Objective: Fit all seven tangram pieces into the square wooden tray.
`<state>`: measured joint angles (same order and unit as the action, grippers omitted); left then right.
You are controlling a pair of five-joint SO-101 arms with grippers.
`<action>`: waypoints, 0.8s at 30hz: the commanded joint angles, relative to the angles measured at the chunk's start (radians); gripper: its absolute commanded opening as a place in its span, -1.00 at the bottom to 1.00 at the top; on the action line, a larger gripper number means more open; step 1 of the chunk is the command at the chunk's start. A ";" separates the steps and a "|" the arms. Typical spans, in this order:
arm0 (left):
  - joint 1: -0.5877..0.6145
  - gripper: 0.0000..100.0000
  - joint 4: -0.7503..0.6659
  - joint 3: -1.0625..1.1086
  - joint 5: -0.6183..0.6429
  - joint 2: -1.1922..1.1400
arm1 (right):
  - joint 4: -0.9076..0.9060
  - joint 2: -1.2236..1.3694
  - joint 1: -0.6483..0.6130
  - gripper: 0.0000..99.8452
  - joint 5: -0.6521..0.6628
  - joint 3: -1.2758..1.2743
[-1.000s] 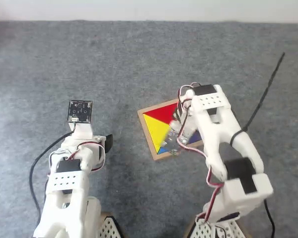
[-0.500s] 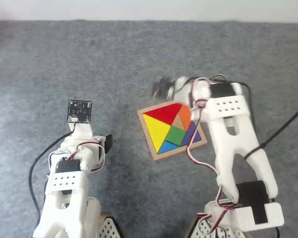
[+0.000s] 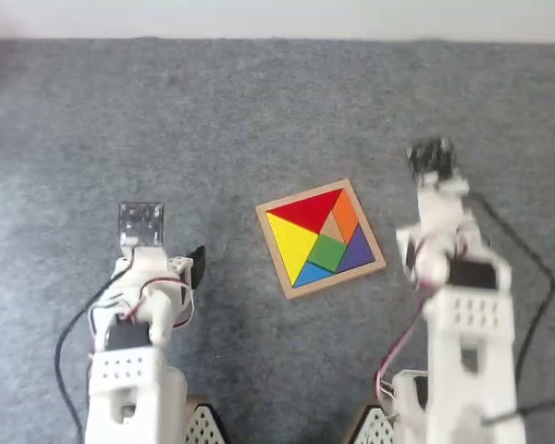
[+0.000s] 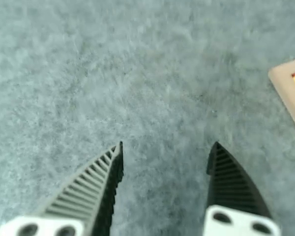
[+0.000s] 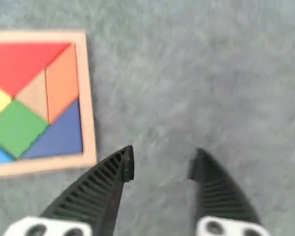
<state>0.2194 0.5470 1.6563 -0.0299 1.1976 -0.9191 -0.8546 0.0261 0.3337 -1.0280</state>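
Filling the tray [image 3: 271, 242]: seven pieces [image 3: 319, 236], flush.
Our right gripper [image 5: 162, 152]: parted, empty, just beside tray.
Our left gripper [image 4: 167, 146]: parted, empty, farther off, over grey mat [image 3: 259, 111].

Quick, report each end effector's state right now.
Left end effector: open, holding nothing.
Right end effector: open, holding nothing, beside the wooden tray.

High camera fixed overhead and well back, looking down on the grey table [image 3: 166, 111], wrist cameras low and close to its surface, sighting forward past my left gripper [image 4: 167, 147] and my right gripper [image 5: 162, 150], wooden tray [image 5: 88, 98] common to all three views, seen whole from above.
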 commanded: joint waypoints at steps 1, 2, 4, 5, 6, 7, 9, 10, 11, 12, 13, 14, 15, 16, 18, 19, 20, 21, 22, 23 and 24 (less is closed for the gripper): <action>0.014 -0.46 0.086 0.036 0.026 0.281 | 0.002 -0.245 0.030 -0.86 -0.018 -0.183; 0.025 -0.46 0.161 0.035 0.026 0.354 | -0.027 -0.295 0.039 -0.87 -0.017 -0.218; 0.026 -0.46 0.311 0.035 0.028 0.491 | -0.081 -0.390 0.053 -0.87 -0.015 -0.278; 0.026 -0.46 0.388 0.031 0.028 0.555 | -0.107 -0.435 0.064 -0.87 -0.015 -0.302; 0.026 -0.46 0.457 0.028 0.028 0.618 | -0.127 -0.478 0.073 -0.87 -0.015 -0.328; 0.026 -0.46 0.489 0.028 0.028 0.649 | -0.142 -0.522 0.079 -0.87 -0.018 -0.356; 0.025 -0.46 0.486 0.027 0.028 0.624 | -0.168 -0.608 0.081 -0.87 -0.021 -0.422; 0.025 -0.46 0.470 0.027 0.028 0.601 | -0.177 -0.654 0.081 -0.87 -0.021 -0.462; 0.025 -0.46 0.454 0.028 0.028 0.586 | -0.185 -0.700 0.081 -0.87 -0.021 -0.502; 0.025 -0.46 0.448 0.028 0.028 0.577 | -0.186 -0.751 0.082 -0.87 -0.018 -0.545; 0.025 -0.46 0.445 0.028 0.028 0.572 | -0.186 -0.802 0.085 -0.87 -0.017 -0.586; 0.025 -0.46 0.445 0.028 0.028 0.572 | -0.186 -0.854 0.097 -0.87 -0.017 -0.628; 0.025 -0.46 0.445 0.028 0.028 0.572 | -0.189 -0.906 0.113 -0.87 -0.015 -0.658; 0.025 -0.46 0.446 0.028 0.028 0.572 | -0.211 -0.946 0.131 -0.87 -0.020 -0.657; 0.031 -0.46 0.446 0.030 0.028 0.569 | -0.246 -0.972 0.168 -0.87 -0.015 -0.644; 0.032 -0.46 0.446 0.030 0.025 0.569 | -0.246 -0.963 0.179 -0.87 -0.015 -0.652; 0.032 -0.46 0.446 0.030 0.025 0.569 | -0.254 -0.949 0.182 -0.87 -0.015 -0.655; 0.032 -0.46 0.446 0.030 0.025 0.569 | -0.255 -0.935 0.183 -0.87 -0.015 -0.657; 0.032 -0.46 0.446 0.030 0.025 0.569 | -0.255 -0.924 0.185 -0.87 -0.015 -0.657; 0.032 -0.46 0.446 0.030 0.025 0.569 | -0.257 -0.914 0.185 -0.87 -0.015 -0.658; 0.032 -0.46 0.446 0.030 0.025 0.569 | -0.257 -0.903 0.185 -0.87 -0.015 -0.658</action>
<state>0.2486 1.0058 1.6947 -0.0130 1.7791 -1.1676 -1.7814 0.1979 0.3184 -1.6678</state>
